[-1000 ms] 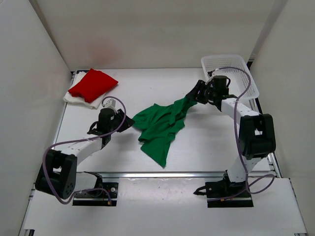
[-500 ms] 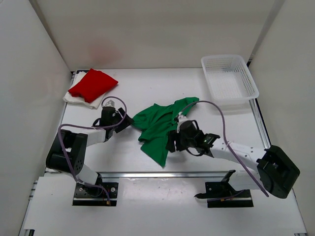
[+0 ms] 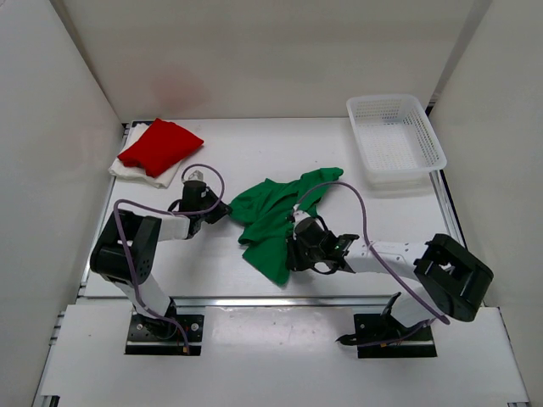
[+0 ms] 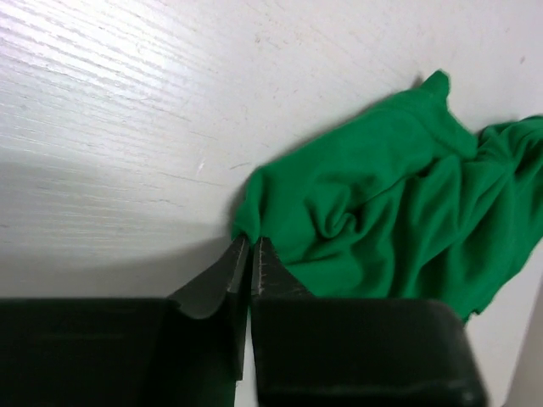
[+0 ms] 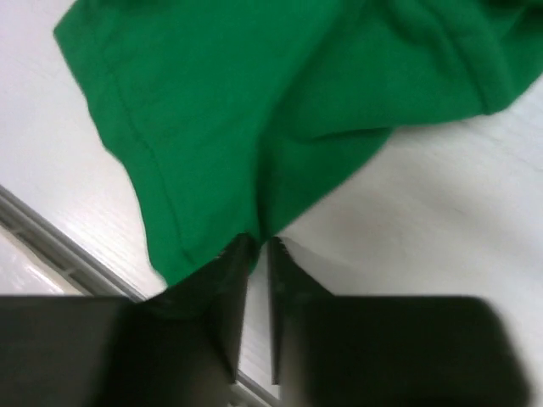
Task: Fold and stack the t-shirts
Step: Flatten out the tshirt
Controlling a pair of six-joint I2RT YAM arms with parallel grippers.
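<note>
The red t-shirt (image 3: 159,146) lies folded on top of the white t-shirt (image 3: 127,170) at the far left corner of the surface (image 3: 254,153), so two of the three look done. The green t-shirt (image 3: 276,222) sprawls crumpled mid-surface, unfolded and well apart from that stack. The left end effector (image 4: 248,248) is pinched narrow on its left edge, and the right end effector (image 5: 259,246) is nipped onto its near hem. Spreading, folding and stacking it remain.

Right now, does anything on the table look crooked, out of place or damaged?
Only the green cloth t-shirt stands out: it lies bunched and twisted mid-table, not flat, its edges pinched by the left gripper and the right gripper. The folded red t-shirt rests on the white t-shirt. No damage shows.
</note>
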